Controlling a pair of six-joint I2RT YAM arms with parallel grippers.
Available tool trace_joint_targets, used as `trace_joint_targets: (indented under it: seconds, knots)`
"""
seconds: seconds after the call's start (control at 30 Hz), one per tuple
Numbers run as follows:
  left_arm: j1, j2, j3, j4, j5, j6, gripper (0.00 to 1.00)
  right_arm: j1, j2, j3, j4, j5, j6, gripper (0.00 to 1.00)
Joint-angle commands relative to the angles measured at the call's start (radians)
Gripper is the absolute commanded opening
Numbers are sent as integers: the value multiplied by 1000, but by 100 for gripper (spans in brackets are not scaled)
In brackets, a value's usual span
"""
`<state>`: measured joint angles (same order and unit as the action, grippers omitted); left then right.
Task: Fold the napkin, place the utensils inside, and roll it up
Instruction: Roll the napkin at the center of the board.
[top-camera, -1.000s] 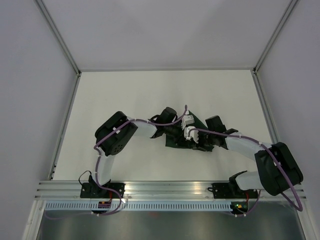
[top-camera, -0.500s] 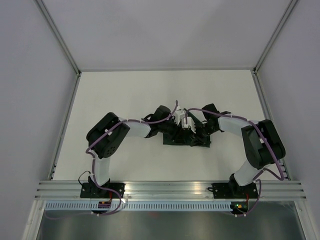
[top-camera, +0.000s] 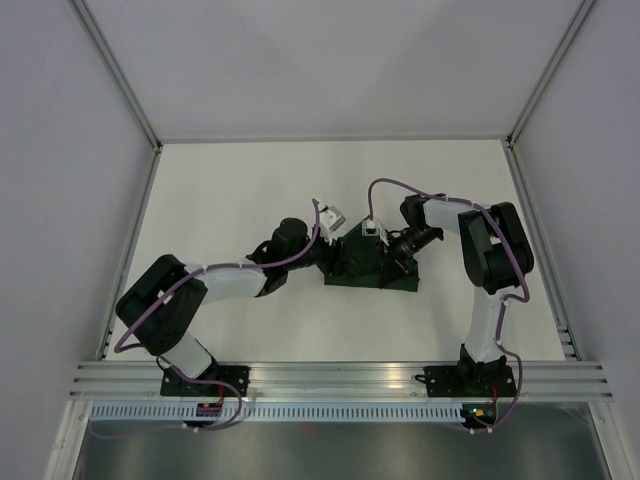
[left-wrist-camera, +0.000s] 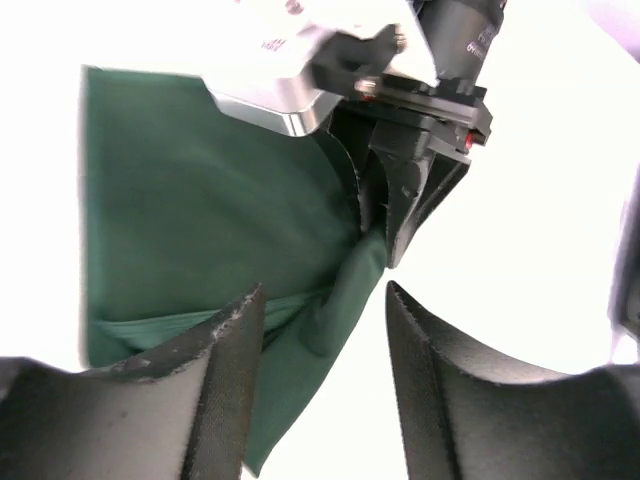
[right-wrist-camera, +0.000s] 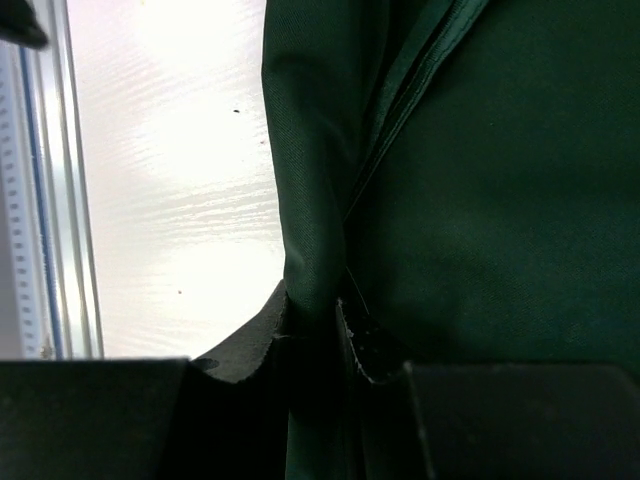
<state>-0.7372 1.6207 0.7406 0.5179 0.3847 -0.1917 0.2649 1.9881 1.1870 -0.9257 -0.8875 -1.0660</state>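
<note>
Lying on a white tabletop (top-camera: 250, 190), boxed in by pale grey panels (top-camera: 60, 200) and edged by aluminium rails (top-camera: 340, 378) along the bottom of the top view, the napkin (top-camera: 372, 270) is sitting only partly folded, a broad dark green piece at the centre of the frame. Its long axis is running left to right, dipping slightly toward the right. The right gripper (right-wrist-camera: 315, 320) is pinching a raised fold of the cloth, jaws closed on it. The left gripper (left-wrist-camera: 325, 380) is hovering at the napkin's left end, jaws standing apart, with a loose fold lying ungripped between them.
</note>
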Motion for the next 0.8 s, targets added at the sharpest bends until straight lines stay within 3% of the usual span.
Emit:
trace_joint_targets:
  seconds: [0.0,0.23,0.47,0.77]
  knots:
    - [-22,-56,-44,116,-107,128,61,-10,122,35,-34,104,-87,1]
    - [-119,-76,-66,91,-200,412,63,-38,201,124,-116,76,-101,1]
    - [-295,59,5,14,-306,719,69,-47,219,145,-128,71,-100,0]
    - [-329,203,-12,156,-380,853,75,-52,227,151,-136,65,-101,0]
